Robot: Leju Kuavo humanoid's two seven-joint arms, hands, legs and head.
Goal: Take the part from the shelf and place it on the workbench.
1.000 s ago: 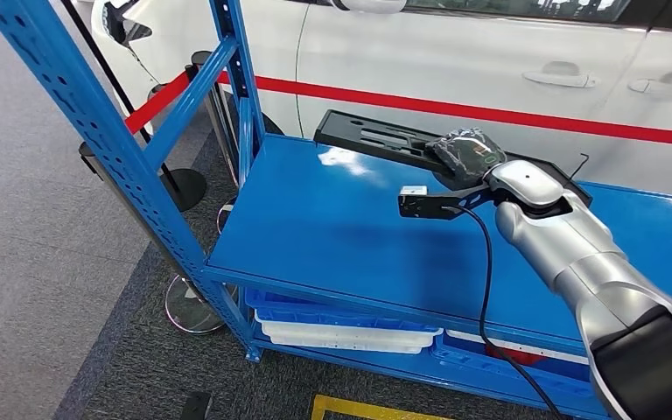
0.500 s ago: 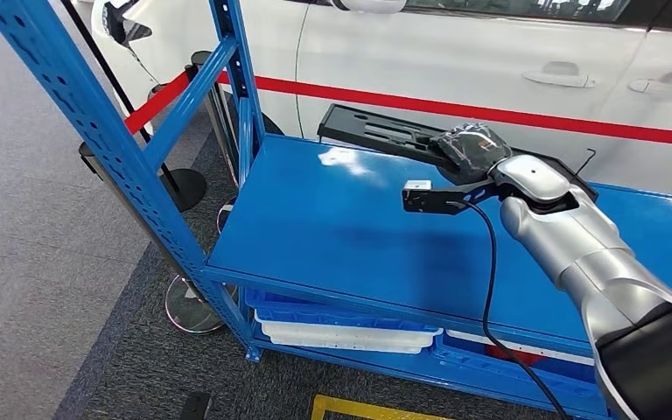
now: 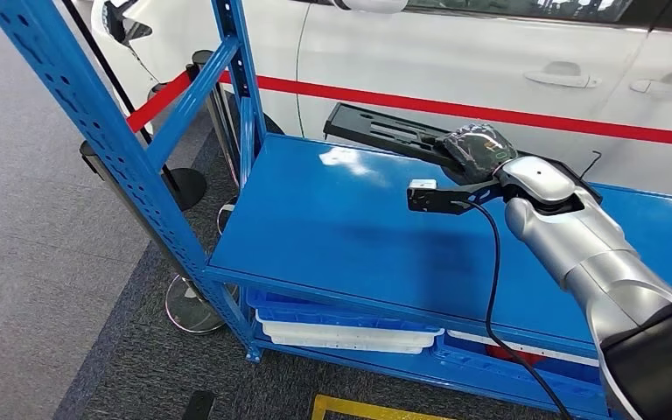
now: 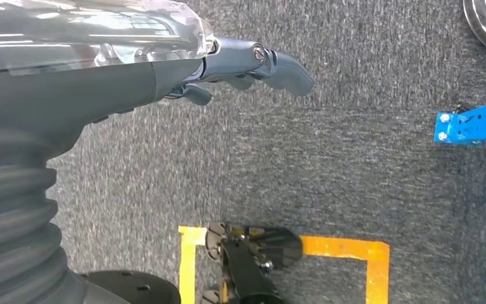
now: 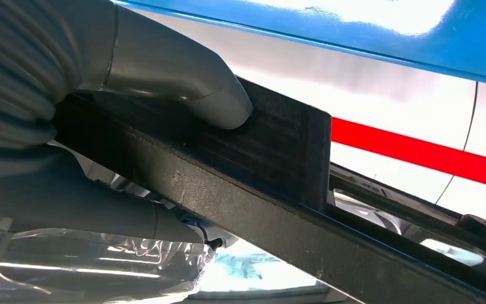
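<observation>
A long flat black part [image 3: 385,133] hangs tilted above the back of the blue shelf [image 3: 332,227]. My right hand [image 3: 474,147] grips it near the middle. In the right wrist view the grey thumb [image 5: 183,82] presses on the part's dark edge [image 5: 259,190], with fingers wrapped under it. My left hand [image 4: 240,63] hangs over the grey carpet with its fingers loosely extended and nothing in them.
Blue uprights [image 3: 96,131] frame the shelf's left side. A white car with a red belt in front stands right behind the shelf. Trays [image 3: 341,328] lie on the lower level. Stanchion bases [image 3: 192,302] and a red belt stand at left. Yellow floor tape [image 4: 354,250] marks the carpet.
My right hand has carried the black part a little to the right and slightly up over the shelf. The shelf and surroundings hold still.
</observation>
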